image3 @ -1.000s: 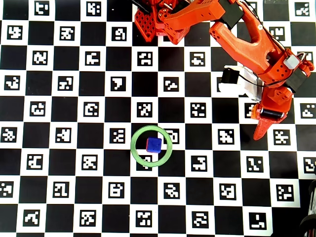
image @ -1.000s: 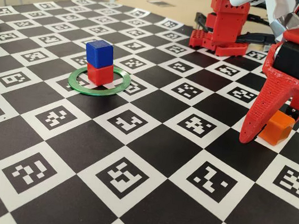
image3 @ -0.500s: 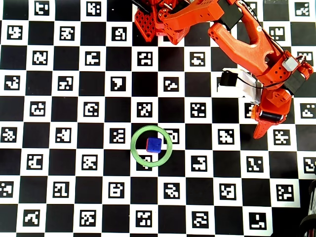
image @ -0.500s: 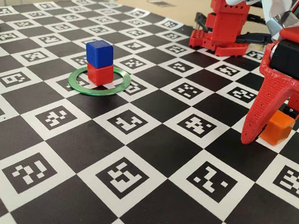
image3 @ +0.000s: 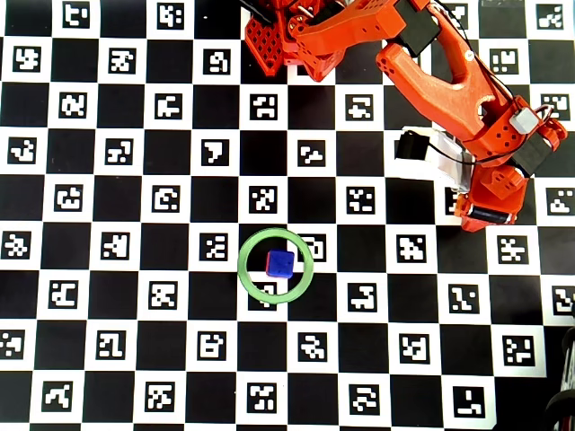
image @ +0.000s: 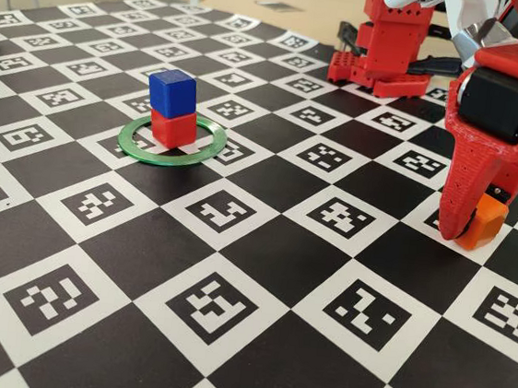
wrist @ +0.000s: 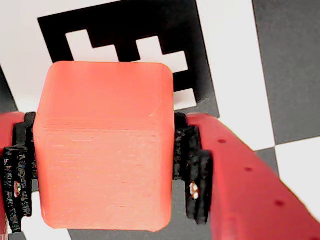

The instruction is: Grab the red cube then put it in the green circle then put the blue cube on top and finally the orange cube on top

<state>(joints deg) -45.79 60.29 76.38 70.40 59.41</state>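
The blue cube sits on the red cube inside the green circle at the board's left. From overhead the blue cube shows within the green circle; a sliver of the red cube shows at its left edge. The orange cube rests on the board at the right. My red gripper stands over it. In the wrist view the orange cube fills the gap, and both black pads press its sides. Overhead, the gripper covers the orange cube.
A checkerboard mat of black squares and white marker tiles covers the table. The arm's red base stands at the back right, shown in the overhead view as the base at the top middle. A white cable bundle hangs by the arm.
The long red finger swung in from its spread position against the orange cube, closing the jaws on it. The wrist shifted slightly toward the base. The stack stayed still.
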